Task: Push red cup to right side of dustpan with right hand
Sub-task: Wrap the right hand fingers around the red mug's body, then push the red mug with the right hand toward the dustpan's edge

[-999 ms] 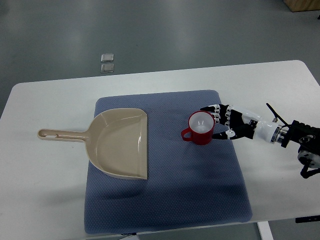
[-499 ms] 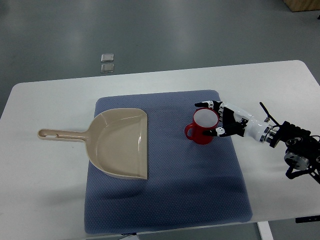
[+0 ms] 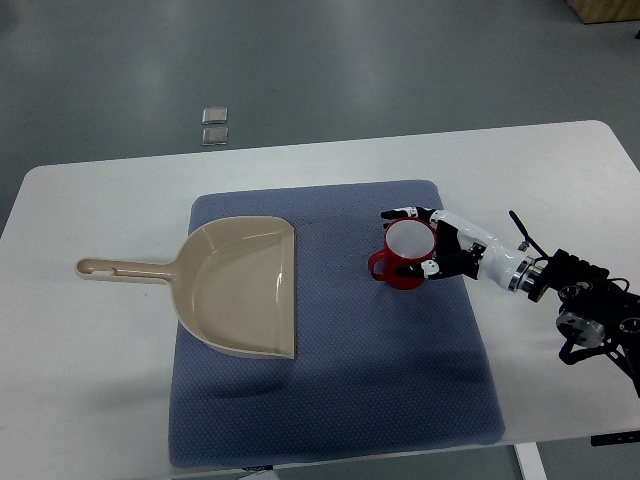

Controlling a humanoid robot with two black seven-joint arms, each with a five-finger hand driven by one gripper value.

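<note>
right hand [image 3: 432, 243] is reaching in from the right edge of the table [image 3: 90, 330], fingers spread in a loose cradle around the red cup [image 3: 405, 257]. Fingertips [image 3: 396, 214] are wrapping the cup's far side, thumb is sitting on its near side. Palm is backing the cup's right wall. Not a clamp as far as I can tell, more of an open cup-shaped push contact.

Key relation: cup is lying directly left of the palm, and the dustpan [image 3: 240, 285] is lying further left along roughly the same line. So the push axis is running right-to-left, parallel to the table's front edge. Cup is sitting on the blue mat [image 3: 330, 400], right of mat centre, well apart from the dustpan's open mouth. Clear mat between them. Cup handle is pointing left, toward the dustpan, so it is leading the push.

Left arm is not showing anywhere, so right hand is the only 1 in play.

Dustpan's long axis is running left-right, handle toward the table's left edge, straight open lip facing the cup.

Materials:
- Cup: glossy red, round, white inside, likely ceramic or plastic. Upright, empty as far as visible.
- Mat: dimpled blue fabric, probably grippy, so the cup may be tipping rather than sliding if pushed high.
- Dustpan: smooth beige plastic, shallow.
- Table: smooth white.
</note>
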